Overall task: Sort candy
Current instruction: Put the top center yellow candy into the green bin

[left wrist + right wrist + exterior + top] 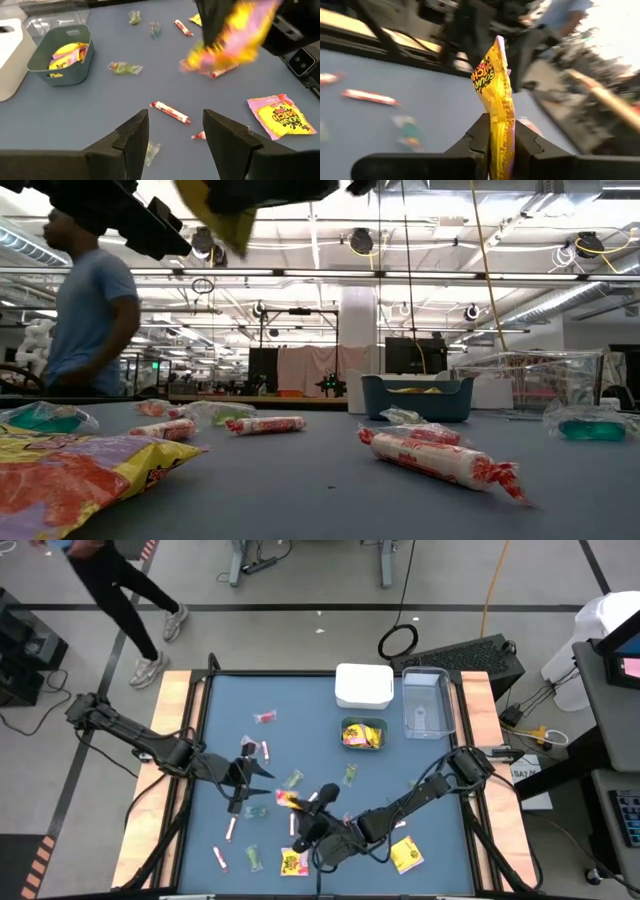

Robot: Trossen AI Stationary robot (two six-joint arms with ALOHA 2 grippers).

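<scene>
While the right gripper (501,131) is clamped on a yellow packet (496,95) and holds it clear of the table, mid-table and slightly near, the pinch is only on the packet's lower edge; the rest stands up loose. My read: a quick swing toward the teal bin (363,733) could let the foil slip out or flap, and the packet would land back among the loose candy. The left gripper (176,136) hangs just left of it over the table with fingers apart and nothing between them, so the two arms are close; if both move at once toward the scatter between them, the wrists could clip each other. A pink-white stick (170,112) lies just beyond the left fingers, and other sticks and small clear-wrapped pieces sit near it, so a wide close there could grab two or nudge the neighbours. Two more yellow packets (293,862) lie at the near edge, one either side of the right arm (406,802); a low sweep could push one off the table. The teal bin already has yellow packets in it, far and right of centre, with a white container (363,685) and a clear container (426,703) beside it. Hard to make out: the held packet is smeared in the left wrist view, and the high view shows it only as a yellow-orange blur by the gripper. The low view cuts the grippers off at the top. Contents of the white container are hidden. A person (88,305) stands beyond the table's far-left corner, partly cut off.
</scene>
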